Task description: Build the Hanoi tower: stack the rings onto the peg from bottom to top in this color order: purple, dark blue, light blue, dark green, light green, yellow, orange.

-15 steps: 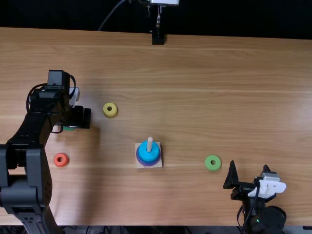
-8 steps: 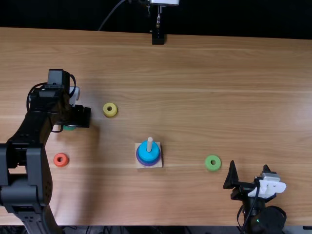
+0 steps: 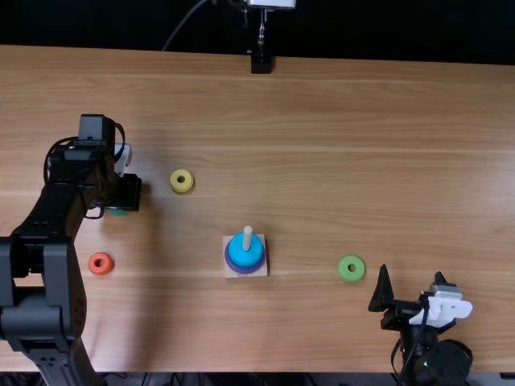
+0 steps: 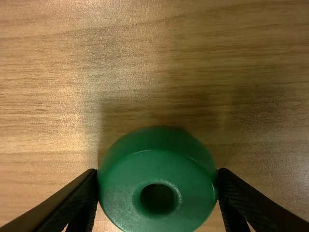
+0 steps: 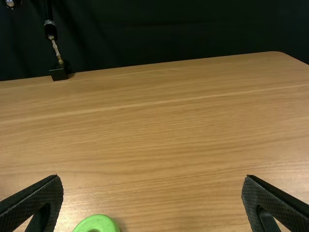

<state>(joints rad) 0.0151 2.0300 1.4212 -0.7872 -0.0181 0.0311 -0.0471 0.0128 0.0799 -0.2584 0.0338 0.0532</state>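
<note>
- Gripping the dark green ring [image 4: 157, 169] in the left gripper [image 3: 126, 193], one finger pressed to either side of the rim, over the left part of the table [image 3: 314, 145]; can't tell if touching the wood.
- Holding the right gripper [image 3: 411, 273] wide open near the table's near edge, fingers well apart.
- Threaded onto the peg [image 3: 247, 236]: the light blue ring [image 3: 246, 254], above the purple ring [image 3: 246, 270], on the square base [image 3: 262, 273].
- Lying flat beyond and left of the peg, near the left gripper: the yellow ring [image 3: 182, 188].
- Lying on the left, nearer the near edge than the dark green one: the orange ring [image 3: 106, 264].
- Lying between peg and right gripper: the light green ring [image 3: 351, 277].
</note>
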